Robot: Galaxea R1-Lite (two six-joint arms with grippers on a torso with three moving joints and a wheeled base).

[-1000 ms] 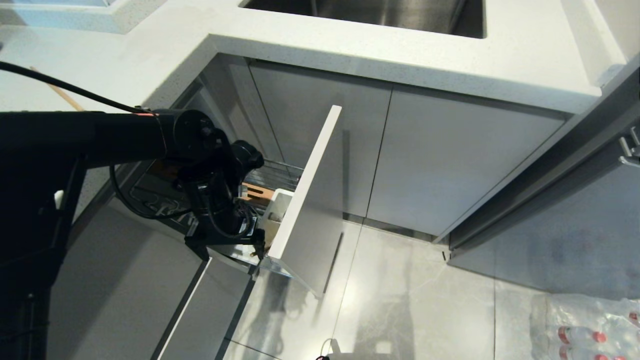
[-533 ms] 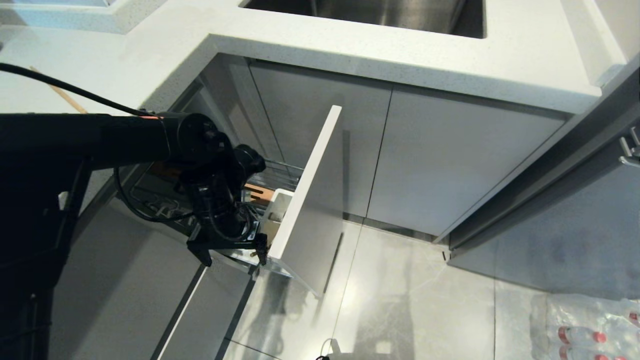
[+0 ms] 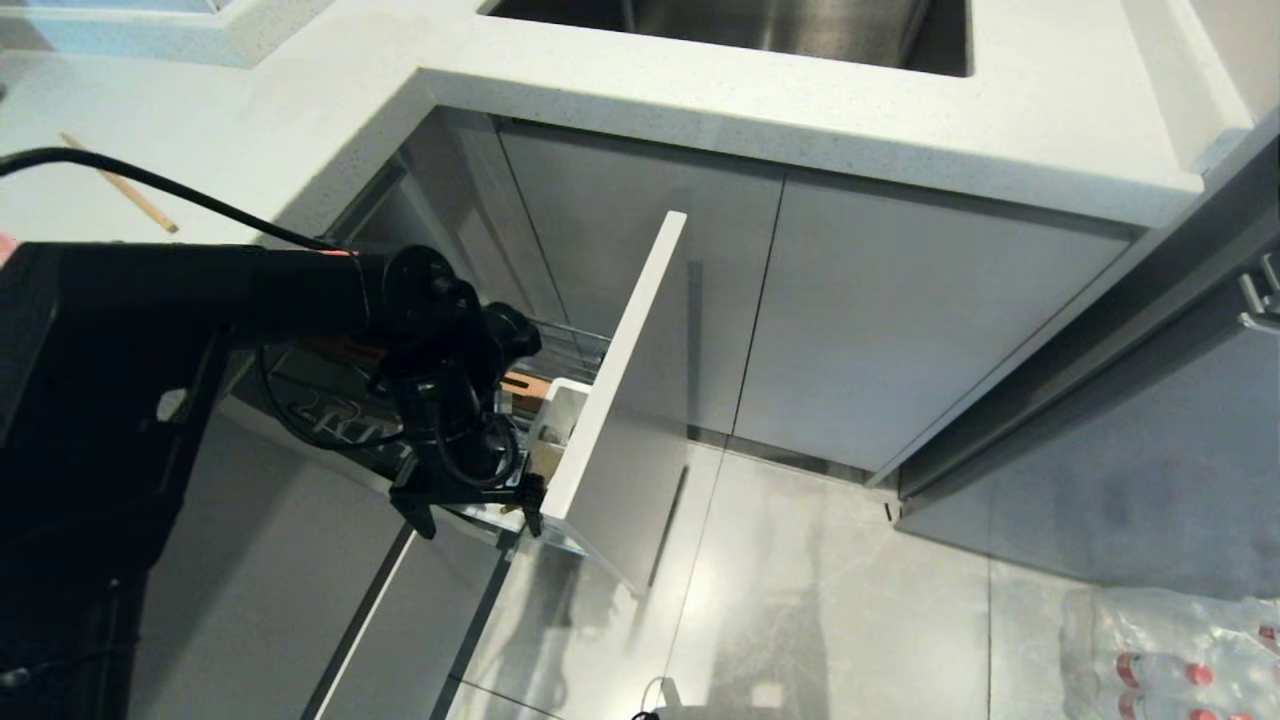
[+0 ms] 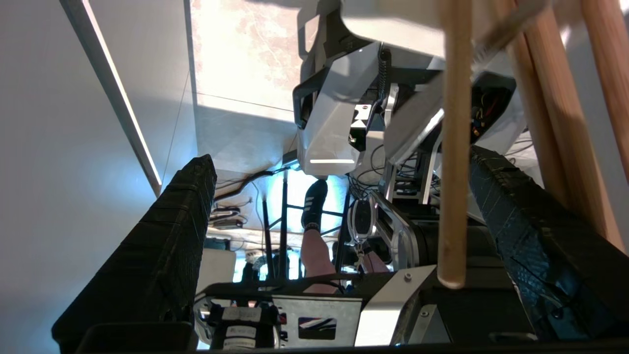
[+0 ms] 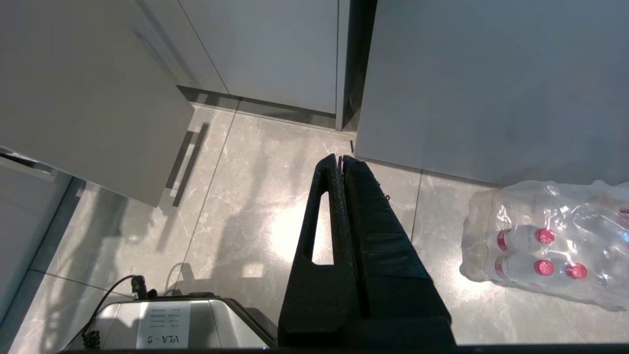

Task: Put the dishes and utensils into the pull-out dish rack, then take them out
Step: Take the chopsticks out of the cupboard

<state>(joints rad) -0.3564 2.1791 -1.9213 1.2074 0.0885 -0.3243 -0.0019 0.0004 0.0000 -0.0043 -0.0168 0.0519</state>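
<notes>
One chopstick lies loose on the white tabletop at the far left of the head view, slanting away from the robot and well apart from everything else. Below and right of it, the left arm reaches in beside the pull-out dish rack, which stands drawn out from the cabinet run. The left claw hangs with its fingers pointing down and spread wide, gripping nothing, just beside the rack's white cutlery holder and on its open side. In the left wrist view, pale wooden sticks stand between the fingers and the camera; they look like chopsticks upright in the holder, though whether the spoon is among them cannot be told. Their long axis runs roughly along the claw's own pointing direction, so a grasp would likely need the claw to shift sideways until one stick sits between the pads. The plate and bowl are not visible, save for a pink edge at the far left of the head view that may be the bowl's.

Room is tight: the tall front panel is close on the claw's right, the wire basket behind it, and a lower grey front below. Open floor lies further right. The right claw, seen only in its own wrist view, is parked with fingers pressed together above the floor near a pack of bottles, so the left arm is plainly the nearer one.
</notes>
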